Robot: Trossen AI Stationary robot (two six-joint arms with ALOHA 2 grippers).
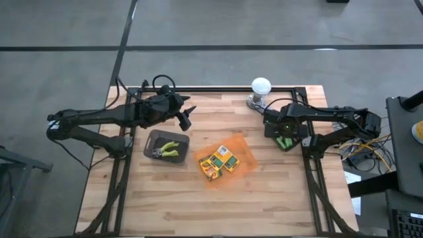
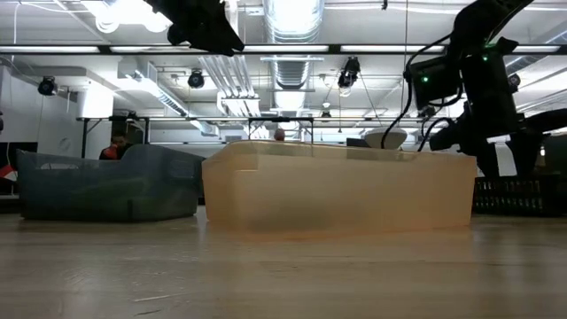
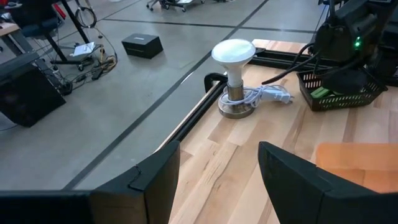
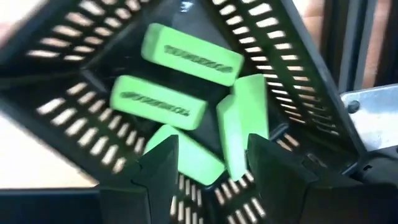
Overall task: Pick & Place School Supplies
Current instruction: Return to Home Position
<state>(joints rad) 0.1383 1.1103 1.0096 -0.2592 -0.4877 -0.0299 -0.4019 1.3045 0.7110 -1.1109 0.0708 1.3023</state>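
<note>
Butcher-block table [image 1: 198, 205] lies under both your arms: your right gripper [image 4: 208, 149] hovers over the black basket [image 4: 74, 56] by the right edge, fingers spread and empty, with green erasers [image 4: 189, 62] lying inside. Your left gripper [image 3: 217, 155] hangs above the table's left half, jaws apart, holding nothing. Crayon boxes [image 1: 219, 162] sit in the orange tray [image 1: 244, 155]

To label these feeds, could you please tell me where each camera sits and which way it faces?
High view: overhead, straight down on the table; both arms show.
Low view: table-top height, level across at the orange tray; arms above.
Left wrist view: on that arm, facing the lamp past the left pincer.
Right wrist view: down into the black basket of green erasers past the right pincer.
Shared: both wrist views show the basket.
</note>
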